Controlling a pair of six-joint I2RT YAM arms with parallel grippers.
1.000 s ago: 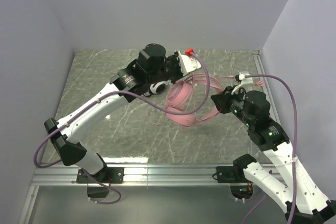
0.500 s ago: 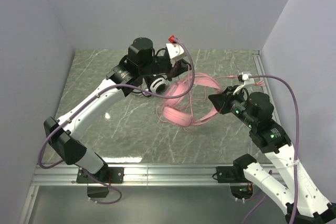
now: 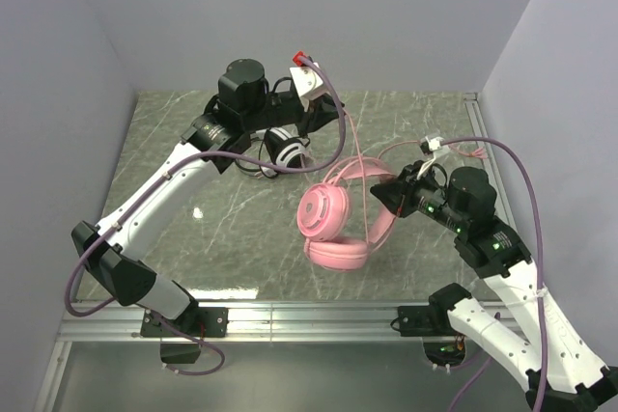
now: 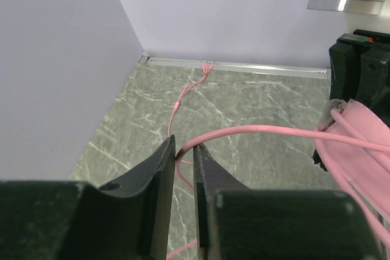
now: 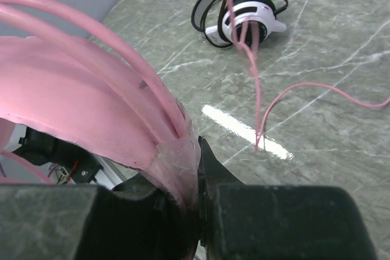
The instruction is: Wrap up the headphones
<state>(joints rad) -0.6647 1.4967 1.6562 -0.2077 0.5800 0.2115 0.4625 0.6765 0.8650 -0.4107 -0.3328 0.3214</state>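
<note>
The pink headphones [image 3: 333, 224] hang over the middle of the table, ear cups low. My right gripper [image 3: 388, 190] is shut on their headband [image 5: 79, 101], which fills the gap at its jaws [image 5: 196, 150]. The pink cable [image 3: 350, 147] rises from the headset to my left gripper [image 3: 326, 121] near the back. In the left wrist view the cable [image 4: 262, 131] runs through that gripper [image 4: 183, 145], whose jaws stand slightly apart, wider than the cable. The black and white headphones [image 3: 287, 150] lie on the table under the left arm, also seen in the right wrist view [image 5: 244, 13], with black cable coiled around them.
Grey walls close the table on the left, back and right. A metal rail [image 3: 290, 314] runs along the near edge. The loose tail of pink cable [image 4: 183, 98] trails over the marbled tabletop [image 3: 193, 238] toward the right wall.
The left gripper has moved left and back, and its jaws have parted around the cable. The pink headset has swung round and dropped lower, still in the right gripper.
</note>
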